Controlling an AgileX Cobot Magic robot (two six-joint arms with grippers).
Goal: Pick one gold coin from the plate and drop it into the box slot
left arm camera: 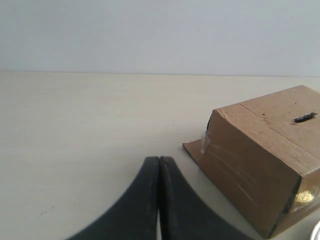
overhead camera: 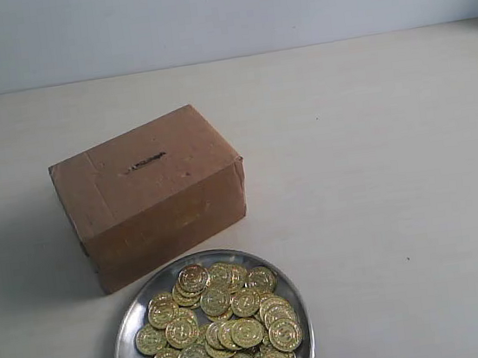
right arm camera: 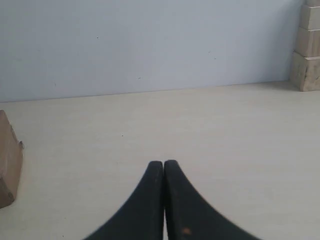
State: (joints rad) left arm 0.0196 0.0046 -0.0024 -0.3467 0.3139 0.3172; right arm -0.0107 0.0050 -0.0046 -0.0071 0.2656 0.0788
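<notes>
1. In the exterior view the box (overhead camera: 149, 194) sits left of centre on the tabletop (overhead camera: 378, 171), turned at a slant. The box slot (overhead camera: 143, 164) is a thin dark slit on its top face.
2. The plate (overhead camera: 122, 342) lies at the lower middle of that frame, right in front of the box. You cannot tell whether its rim touches the box's lower edge.
3. The gold coins (overhead camera: 218, 330) are heaped in the plate, overlapping one another.
4. To the right of box and plate the tabletop runs broad and flat to the frame edge, and behind the box it runs back to the pale wall (overhead camera: 201, 13).
5. The bottom frame edge cuts off the plate's near part, so the coins there are hidden from you.
6. Your hands appear only in the wrist views.
7. The left hand (left arm camera: 159, 165) has its two dark fingers pressed together at the tips, gripping nothing. The box stands close by, slot visible on top.
8. The right hand (right arm camera: 163, 167) is likewise closed on nothing. Only a corner of the box shows at the frame edge.
9. Stacked wooden blocks (right arm camera: 309, 45) stand by the wall, cut off by the frame.
</notes>
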